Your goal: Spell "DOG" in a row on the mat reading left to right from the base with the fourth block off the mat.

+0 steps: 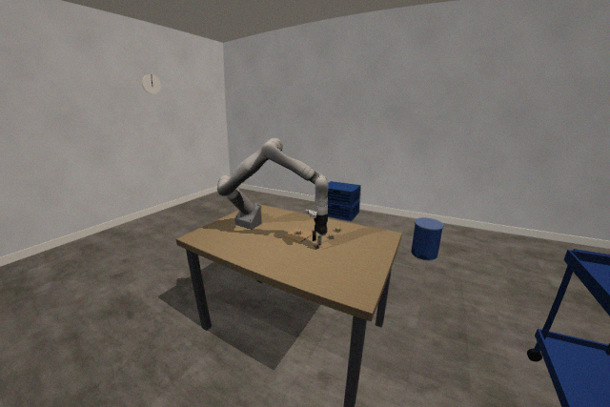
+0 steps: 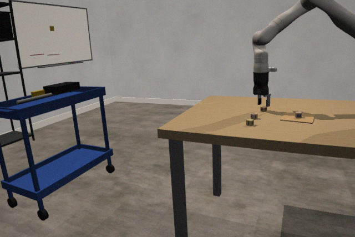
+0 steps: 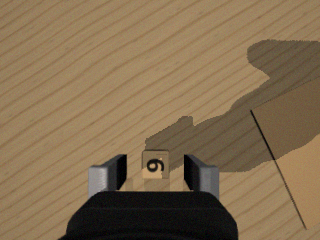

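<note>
The worktop (image 1: 295,264) (image 2: 229,119) (image 3: 75,75) looks like matt, grained wood; the arm (image 1: 291,163) (image 2: 289,13) smooth, faintly glossy plastic or painted metal; the gripper's fingers (image 2: 268,101) partly grey, metal-like

We've got the gripper (image 1: 315,240) (image 2: 263,104) (image 3: 155,166) open over the 9/G-like block (image 2: 263,109) (image 3: 150,173), a gap on each side. Toward the exterior camera's long edge of the table (image 1: 295,264) (image 2: 200,119) (image 3: 100,75), two wooden blocks stand close, limiting room. We see a wide bare lane between those two and the mat (image 2: 286,119) (image 3: 295,130). Mat block (image 1: 296,235) (image 2: 298,114) obstructs its middle; bare strips beside it. Room also toward the end edge opposite the base.
</note>
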